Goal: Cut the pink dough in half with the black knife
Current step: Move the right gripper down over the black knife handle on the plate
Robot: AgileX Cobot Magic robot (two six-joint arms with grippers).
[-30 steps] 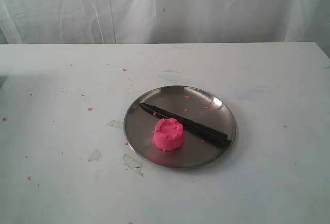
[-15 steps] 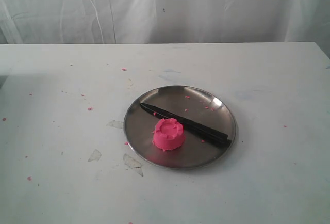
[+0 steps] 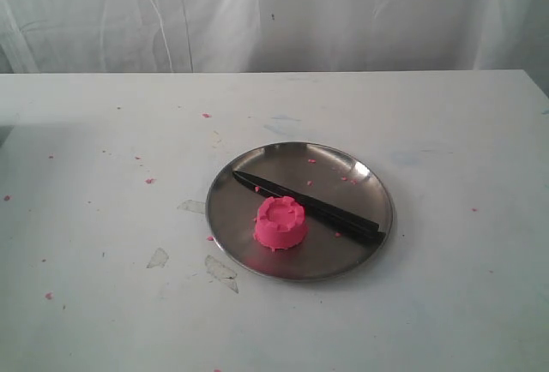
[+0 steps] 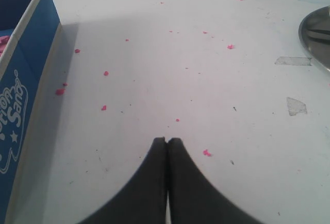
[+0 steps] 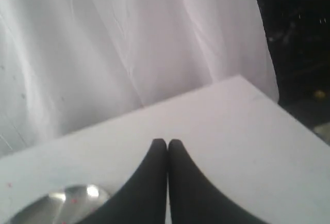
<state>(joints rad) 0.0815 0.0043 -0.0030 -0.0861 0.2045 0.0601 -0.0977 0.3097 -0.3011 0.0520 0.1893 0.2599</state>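
Still uncut: bright pink scalloped dough cake (image 3: pixel 281 222) on round steel plate (image 3: pixel 369 188), slim black knife (image 3: pixel 309 207) just behind. Both claws, left (image 4: pixel 167 140) and right (image 5: pixel 167 141), pressed together, empty. Risk: handle lying flat on slick steel, likely skidding when pinched.

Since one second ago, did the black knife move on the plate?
No. The black knife lies across the steel plate as before, tip toward the left rim, handle at the right rim, just behind the pink dough.

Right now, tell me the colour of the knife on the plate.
All black, blade and handle alike: the black knife shows best in the exterior view.
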